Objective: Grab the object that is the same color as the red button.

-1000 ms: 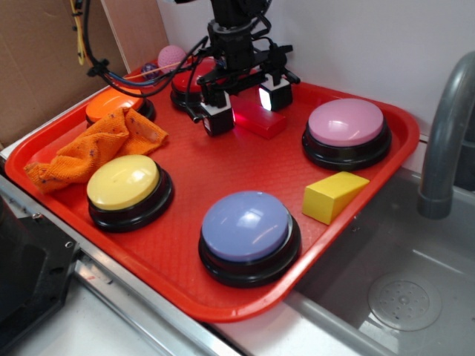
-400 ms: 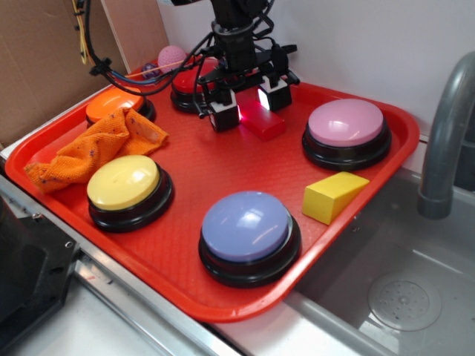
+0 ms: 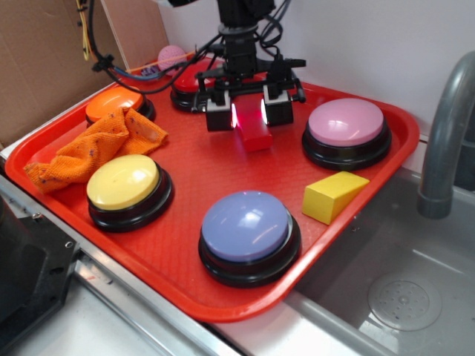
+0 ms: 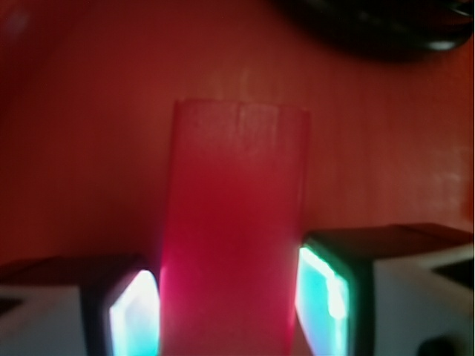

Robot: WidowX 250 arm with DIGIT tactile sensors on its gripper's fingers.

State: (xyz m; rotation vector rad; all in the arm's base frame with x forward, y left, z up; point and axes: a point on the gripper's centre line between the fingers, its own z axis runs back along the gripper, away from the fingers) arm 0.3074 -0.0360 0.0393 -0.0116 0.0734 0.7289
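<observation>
Exterior view shows the gripper (image 3: 249, 113) lowered at the back of the red tray (image 3: 386, 174), its two white fingers standing either side of the small red block (image 3: 254, 137), which sits on the tray floor between the red button (image 3: 194, 80) behind it and the pink button (image 3: 346, 123) to its side. Wrist view puts the block (image 4: 234, 237) squarely in the middle, running lengthwise away from the camera, with a glowing pad (image 4: 320, 293) hard up against each long face; the picture is soft, so whether both pads actually press the block or only sit a hair off it is hard to settle, but it reads as a pinch on the block or very nearly one. By that judgement the choosing is done: the block matches the red dome, and the yellow wedge (image 3: 332, 196), the orange cloth (image 3: 96, 148) and the yellow button (image 3: 123, 182) and blue button (image 3: 246, 226) are left alone. The reach and the straddle look finished too. What remains, as far as can be told, is to make the squeeze firm and raise the block clear of the tray, which it appears to rest on at present.
</observation>
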